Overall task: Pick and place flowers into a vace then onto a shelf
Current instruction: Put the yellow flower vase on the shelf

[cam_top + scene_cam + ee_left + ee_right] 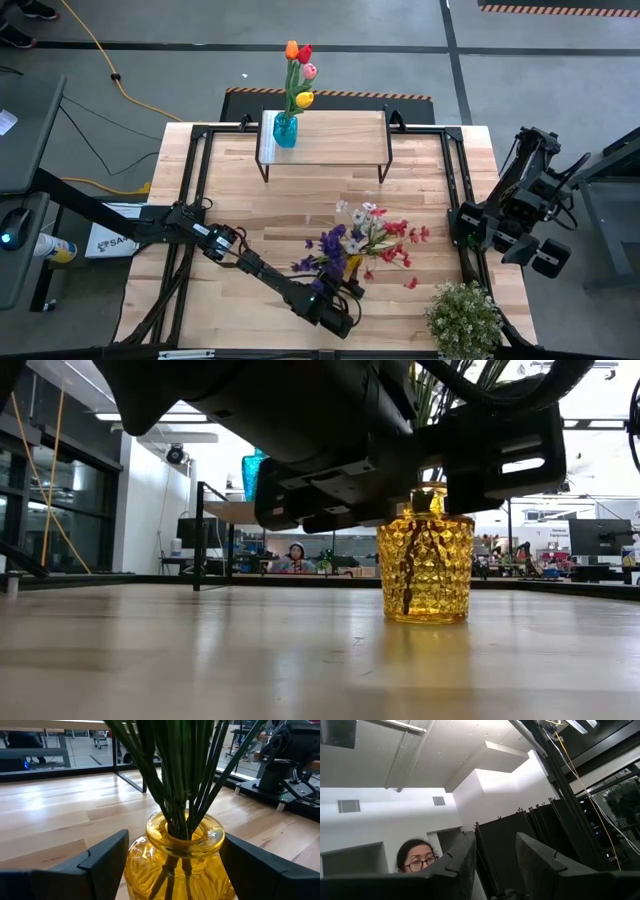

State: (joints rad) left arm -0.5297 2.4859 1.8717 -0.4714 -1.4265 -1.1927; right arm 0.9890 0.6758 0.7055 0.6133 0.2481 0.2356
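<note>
Straddling the faceted yellow glass vase (182,857), your left gripper (175,862) sits wide open, one finger on each side, apparently not touching. That vase stands on the wooden counter (300,200) holding the purple, white and red spray flowers (365,240). Your right gripper (495,860) waits off the counter's right edge, slightly parted, holding nothing.
</note>
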